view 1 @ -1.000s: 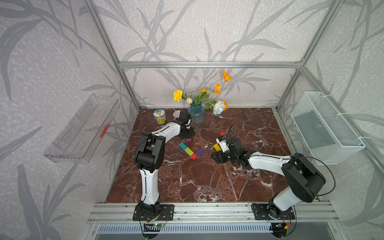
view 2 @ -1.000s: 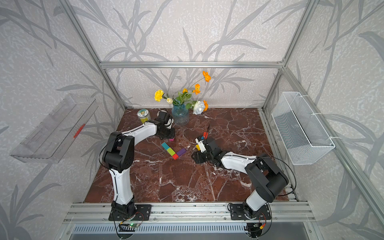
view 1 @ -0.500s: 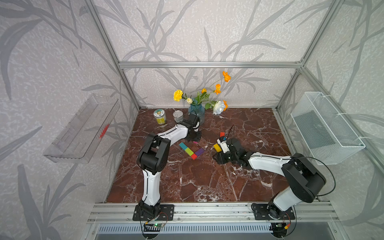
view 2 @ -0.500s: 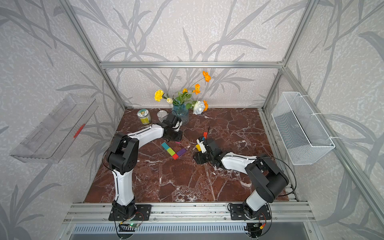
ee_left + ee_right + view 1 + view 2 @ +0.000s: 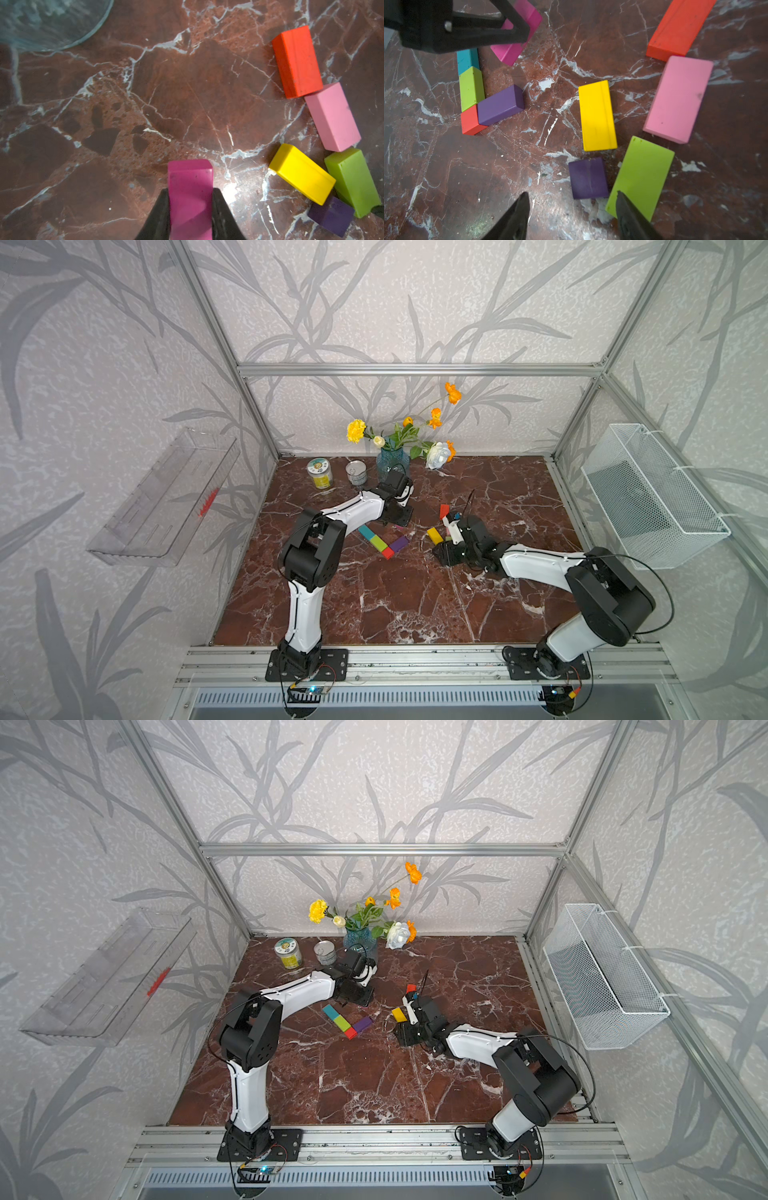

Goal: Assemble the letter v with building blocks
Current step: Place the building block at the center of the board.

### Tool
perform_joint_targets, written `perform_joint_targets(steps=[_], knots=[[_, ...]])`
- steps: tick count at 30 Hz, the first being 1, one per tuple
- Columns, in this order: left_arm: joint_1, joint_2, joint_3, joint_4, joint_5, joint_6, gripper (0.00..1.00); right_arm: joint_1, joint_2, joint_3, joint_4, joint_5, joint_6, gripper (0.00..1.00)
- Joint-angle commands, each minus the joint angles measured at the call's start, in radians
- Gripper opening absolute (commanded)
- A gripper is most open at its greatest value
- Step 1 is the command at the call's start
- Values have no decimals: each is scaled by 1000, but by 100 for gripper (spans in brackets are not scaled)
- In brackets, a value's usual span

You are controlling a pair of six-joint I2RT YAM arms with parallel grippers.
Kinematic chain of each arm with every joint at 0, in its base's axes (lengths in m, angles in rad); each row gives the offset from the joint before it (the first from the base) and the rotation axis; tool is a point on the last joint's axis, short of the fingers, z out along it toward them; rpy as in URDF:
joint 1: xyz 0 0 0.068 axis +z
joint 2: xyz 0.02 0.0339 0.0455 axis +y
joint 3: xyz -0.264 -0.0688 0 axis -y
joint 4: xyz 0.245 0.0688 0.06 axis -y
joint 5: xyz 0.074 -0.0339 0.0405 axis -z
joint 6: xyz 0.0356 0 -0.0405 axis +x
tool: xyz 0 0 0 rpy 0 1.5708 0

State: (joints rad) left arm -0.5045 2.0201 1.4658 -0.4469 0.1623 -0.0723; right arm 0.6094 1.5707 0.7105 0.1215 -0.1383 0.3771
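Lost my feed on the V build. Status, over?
Left pincer shut on magenta block, beside teal block. Right pincer open, empty, by purple cube. V partial: teal, lime block, red cube, purple bar laid. Vase close behind left arm.

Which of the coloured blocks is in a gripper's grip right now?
The magenta block, clamped between the left gripper's jaws. Every other block lies free on the marble tabletop; the right gripper is open and empty.

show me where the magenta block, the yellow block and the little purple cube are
magenta block (image 5: 190, 199), left wrist view, middle of its top face
yellow block (image 5: 598, 115), right wrist view, middle of its top face
purple cube (image 5: 588, 177), right wrist view, middle of its top face
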Motion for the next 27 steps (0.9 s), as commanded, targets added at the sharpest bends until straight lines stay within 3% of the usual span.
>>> perform_joint_targets(steps=[1,15,27], knots=[[-25,-21,31,-1,17,54,11,-11,-42,-17,-16,20,16,65],[-68,13,43,-15,32,128,11,-29,-48,-31,-14,20,32,65],[-69,56,26,-9,45,118,11,-29,-25,-19,-7,7,39,65]])
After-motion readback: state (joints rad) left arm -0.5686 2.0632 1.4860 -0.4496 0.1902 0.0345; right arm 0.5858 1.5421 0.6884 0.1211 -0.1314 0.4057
